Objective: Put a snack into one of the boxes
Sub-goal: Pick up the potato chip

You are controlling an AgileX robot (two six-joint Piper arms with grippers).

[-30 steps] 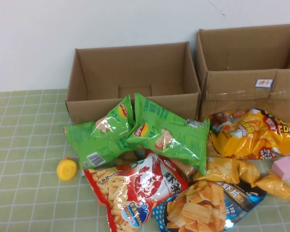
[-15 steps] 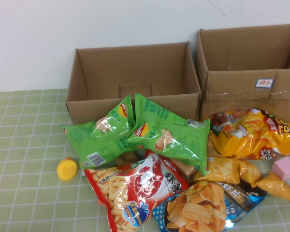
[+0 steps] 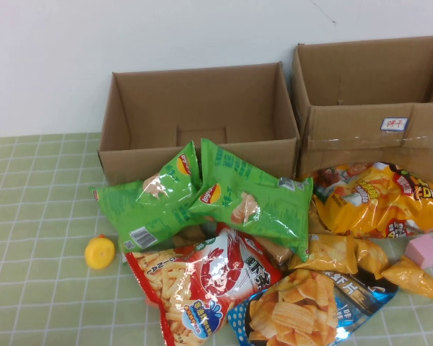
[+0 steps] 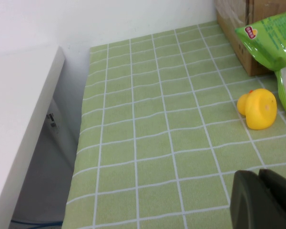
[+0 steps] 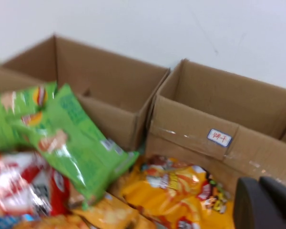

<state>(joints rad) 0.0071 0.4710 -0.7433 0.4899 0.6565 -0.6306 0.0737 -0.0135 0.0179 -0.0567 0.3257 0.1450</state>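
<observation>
Several snack bags lie piled on the green checked table in front of two open cardboard boxes, the left box (image 3: 130, 162) and the right box (image 3: 361, 137). Two green chip bags (image 3: 252, 198) lean on the left box's front wall. A red bag (image 3: 209, 277), a blue bag (image 3: 303, 310) and a yellow-orange bag (image 3: 375, 198) lie nearer. Neither gripper shows in the high view. My left gripper (image 4: 258, 174) is shut and empty, above the table left of the pile. My right gripper (image 5: 260, 181) is shut and empty, in front of the pile, facing the right box (image 5: 219, 105).
A yellow toy duck (image 3: 99, 252) sits left of the pile, also in the left wrist view (image 4: 258, 109). A pink block (image 3: 424, 251) lies at the right edge. A white surface (image 4: 19, 119) stands beyond the table's left edge. A white wall stands behind the boxes.
</observation>
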